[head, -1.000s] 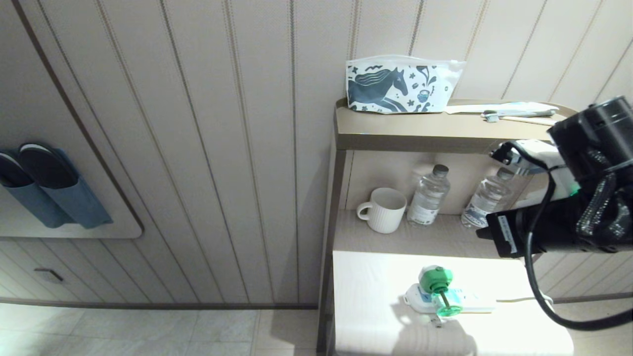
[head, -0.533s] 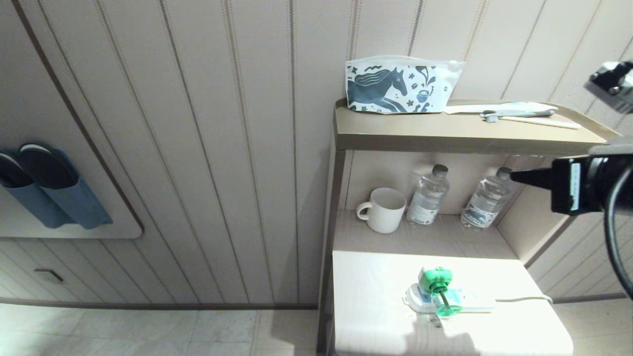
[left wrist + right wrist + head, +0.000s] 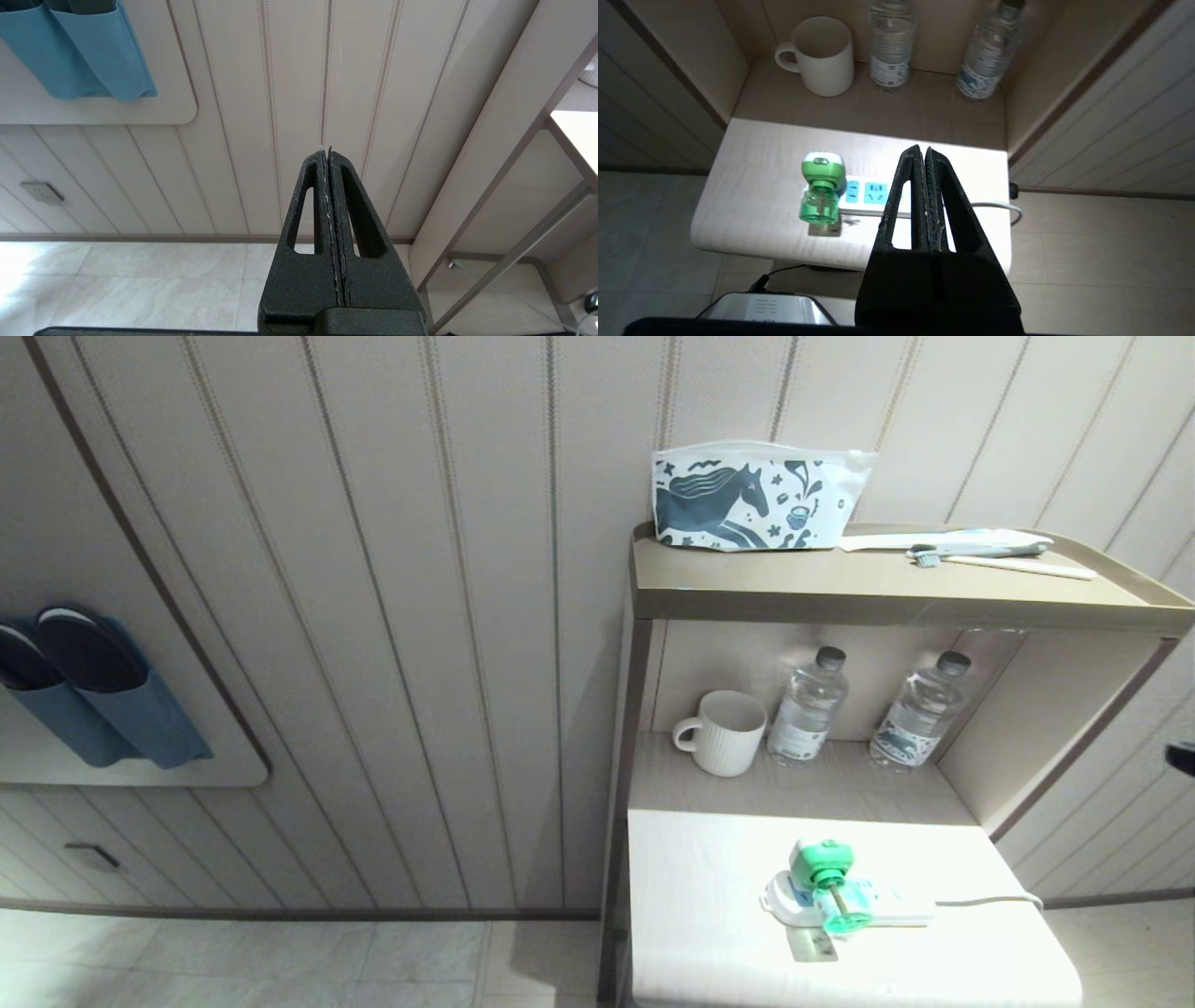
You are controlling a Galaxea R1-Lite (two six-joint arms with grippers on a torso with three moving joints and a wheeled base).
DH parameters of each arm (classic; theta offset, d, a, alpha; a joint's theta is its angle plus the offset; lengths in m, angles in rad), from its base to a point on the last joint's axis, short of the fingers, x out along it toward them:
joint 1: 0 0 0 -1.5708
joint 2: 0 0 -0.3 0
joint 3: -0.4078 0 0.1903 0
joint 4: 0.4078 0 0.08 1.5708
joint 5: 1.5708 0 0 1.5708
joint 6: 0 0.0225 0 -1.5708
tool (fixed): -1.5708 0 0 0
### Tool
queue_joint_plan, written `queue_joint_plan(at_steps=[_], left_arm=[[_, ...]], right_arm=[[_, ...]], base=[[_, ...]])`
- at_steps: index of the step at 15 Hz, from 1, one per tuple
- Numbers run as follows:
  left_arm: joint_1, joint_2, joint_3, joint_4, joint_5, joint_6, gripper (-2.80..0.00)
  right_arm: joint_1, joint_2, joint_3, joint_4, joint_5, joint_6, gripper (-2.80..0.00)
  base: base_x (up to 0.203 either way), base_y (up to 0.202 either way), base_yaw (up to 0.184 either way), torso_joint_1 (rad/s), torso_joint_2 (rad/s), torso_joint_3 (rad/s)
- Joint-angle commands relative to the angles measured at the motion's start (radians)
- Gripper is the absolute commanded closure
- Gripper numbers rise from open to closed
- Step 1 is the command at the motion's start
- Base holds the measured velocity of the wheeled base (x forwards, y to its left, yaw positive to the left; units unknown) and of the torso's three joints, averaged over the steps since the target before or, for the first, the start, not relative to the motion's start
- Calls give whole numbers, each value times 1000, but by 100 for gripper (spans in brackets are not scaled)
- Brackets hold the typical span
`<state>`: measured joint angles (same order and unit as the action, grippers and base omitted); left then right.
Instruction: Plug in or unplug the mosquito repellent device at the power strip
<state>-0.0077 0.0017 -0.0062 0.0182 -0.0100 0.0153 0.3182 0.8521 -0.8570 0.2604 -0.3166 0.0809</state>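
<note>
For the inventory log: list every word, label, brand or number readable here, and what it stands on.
None can be read.
Water bottles: printed labels, too blurred to read.
Pouch: horse drawing only, no words visible.
Power strip and mosquito repellent device: no legible marking.

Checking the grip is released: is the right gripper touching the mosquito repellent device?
Apart. Right wrist view shows the right gripper well clear of the mosquito repellent device.

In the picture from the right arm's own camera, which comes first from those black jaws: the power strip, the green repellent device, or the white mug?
Going by the right wrist view, from the shut right gripper:
1. power strip, on the white tabletop just beyond the jaws.
2. mosquito repellent device, plugged in at the strip's far end.
3. mug, back on the shelf beside two water bottles.
</note>
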Motion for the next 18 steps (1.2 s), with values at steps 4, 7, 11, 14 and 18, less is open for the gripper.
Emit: queue_joint_plan(at_steps=[4, 7, 11, 14, 18], left_arm=[[0, 1, 1, 0, 0, 0, 0], [0, 1, 0, 0, 1, 0, 0], [0, 1, 0, 0, 1, 0, 0], [0, 1, 0, 0, 0, 0, 0], [0, 1, 0, 0, 0, 0, 0]], right_arm=[[-112, -338, 270, 21, -133, -4, 0], [-155, -402, 448, 14, -198, 7, 0], [-215, -563, 638, -53, -235, 16, 0], [-259, -594, 797, -291, -216, 72, 0], [-305, -826, 843, -367, 180, 2, 0]], base=[[0, 0, 0, 0, 0, 0], [0, 0, 0, 0, 0, 0], [0, 0, 0, 0, 0, 0], [0, 0, 0, 0, 0, 0], [0, 0, 0, 0, 0, 0]])
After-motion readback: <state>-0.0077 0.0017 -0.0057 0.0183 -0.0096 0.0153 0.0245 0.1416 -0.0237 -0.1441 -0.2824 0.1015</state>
